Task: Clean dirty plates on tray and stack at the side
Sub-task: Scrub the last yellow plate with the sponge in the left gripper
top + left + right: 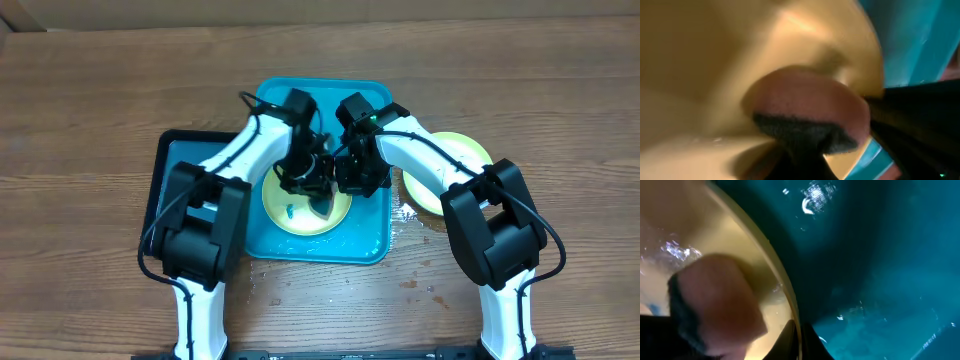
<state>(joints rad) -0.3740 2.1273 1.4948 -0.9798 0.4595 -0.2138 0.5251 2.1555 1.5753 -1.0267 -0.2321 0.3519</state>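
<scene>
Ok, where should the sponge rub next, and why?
Probably a small slide toward the blue-green scribble. The sponge is pressed on the yellow-green plate in the tray, and that mark shows just beside it, so that spot looks dirty.

Left arm (250, 145), right arm (425, 155) crowd plate (285, 222); tray (370, 240) near-right corner open.

I see glossy wet-looking cyan plastic tray (365, 245), smooth yellow plastic plate (278, 208), pinkish sponge (810, 107) with rough dark face, matt wood-grain tabletop (90, 110)
</scene>
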